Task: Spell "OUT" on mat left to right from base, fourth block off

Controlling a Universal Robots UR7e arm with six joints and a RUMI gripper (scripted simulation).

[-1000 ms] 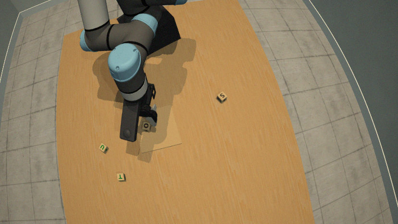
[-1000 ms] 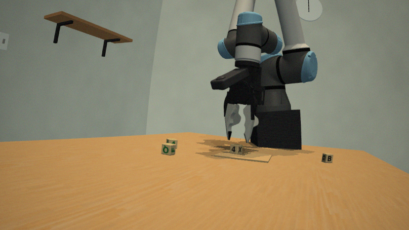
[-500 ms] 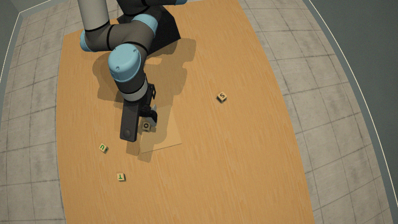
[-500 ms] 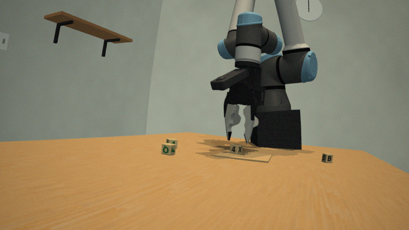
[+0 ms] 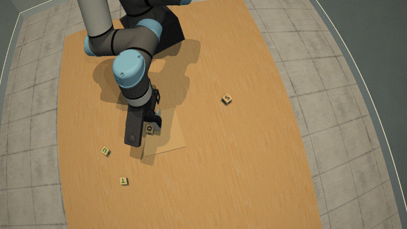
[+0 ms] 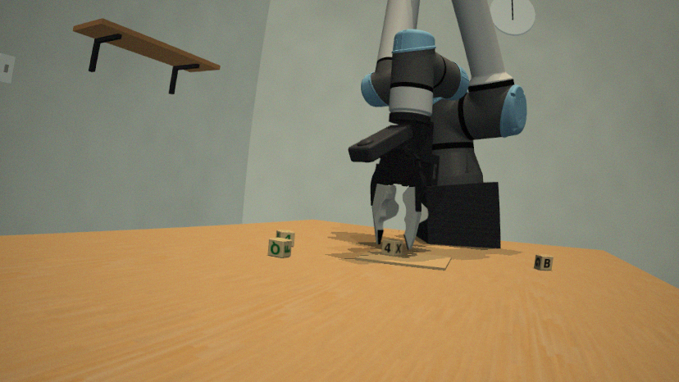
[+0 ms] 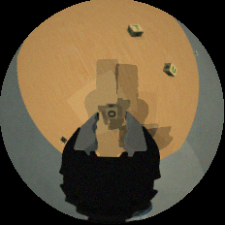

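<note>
Hovering over the O right now: the gripper (image 5: 150, 127) (image 6: 394, 243) (image 7: 112, 112) has its fingers partway apart, kinda narrow, tips on either side of the O block (image 5: 149, 129) (image 6: 393, 247) (image 7: 112, 112) and nothing clamped as far as I can see. The O sits at the mat (image 5: 173, 139) (image 6: 427, 261) (image 7: 80, 99), toward the side facing the left edge of the table (image 5: 227, 170) (image 6: 332, 322) (image 7: 48, 63) in the top view. Can't tell if it's fully on, since the arm covers part of that area.

The U block (image 5: 105, 151) (image 6: 285, 238) (image 7: 170, 69) is off the mat, nearer that left edge, turned at a slant. The T block (image 5: 123, 181) (image 6: 279, 247) (image 7: 135, 30) is off it too, farther from the edge by the black pedestal (image 5: 179, 35) (image 6: 489, 232) than the U is. From the base, the T reads right way up (it looks flipped in the top view, don't let that fool you).

The S block (image 5: 226, 99) (image 6: 543, 262) (image 7: 63, 140) is well apart from the others, out toward the table's right edge in the top view, and off the mat. So no OUT row yet, just the O at the mat.

Records the black two-jaw gripper with grey fingers (image 5: 151, 127) (image 6: 394, 245) lower than in both earlier exterior pictures. Finds its fingertips (image 6: 408, 240) down from above the pale cube block with a black "O" on top (image 5: 149, 129) (image 6: 394, 247) (image 7: 112, 113) to about its upper part. Notes the blue rounded wrist cap (image 5: 129, 68) (image 6: 413, 41) lowered likewise, with a slight shift in the top view.
</note>
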